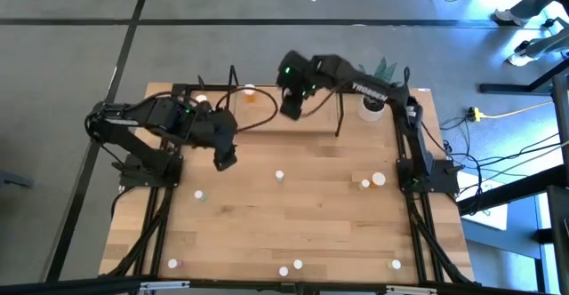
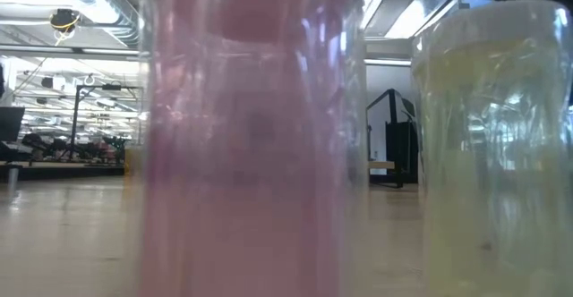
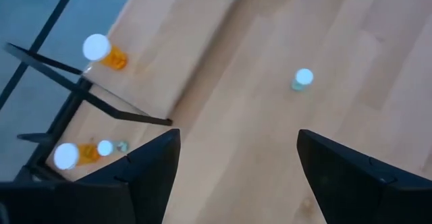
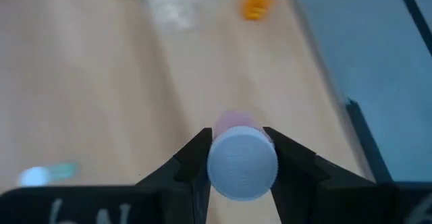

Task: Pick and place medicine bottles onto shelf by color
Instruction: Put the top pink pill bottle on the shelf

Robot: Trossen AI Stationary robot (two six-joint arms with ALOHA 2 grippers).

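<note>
Right gripper (image 4: 241, 158): fingers (image 4: 192, 163) pinch a pink bottle (image 4: 241, 158) at its white cap, one finger on each side. In the overhead picture this gripper (image 1: 292, 107) sits at upper centre, over the shelf (image 1: 307, 117) that runs along the top of the table (image 1: 311, 224). An orange bottle (image 4: 256, 1) shows at the top of the right wrist picture, on the pale wood.

Left gripper (image 3: 233, 160): fingers (image 3: 152, 166) spread wide, nothing between them. Overhead it (image 1: 225, 159) is left of centre, above bare table, just below the shelf's left part. Its wrist picture shows two orange bottles (image 3: 104, 50) (image 3: 75, 154) at the left by a black wire loop (image 3: 88, 96), and a green bottle (image 3: 302, 79) at the upper right.

Overhead, loose bottles with white caps: one at centre (image 1: 280, 177), two at right centre (image 1: 372, 181), one at left (image 1: 198, 194), several along the bottom edge (image 1: 296, 265).

Low picture: a pink bottle (image 2: 251, 136) fills the centre, a pale yellow one (image 2: 497, 145) fills the right, both too close for detail.
</note>
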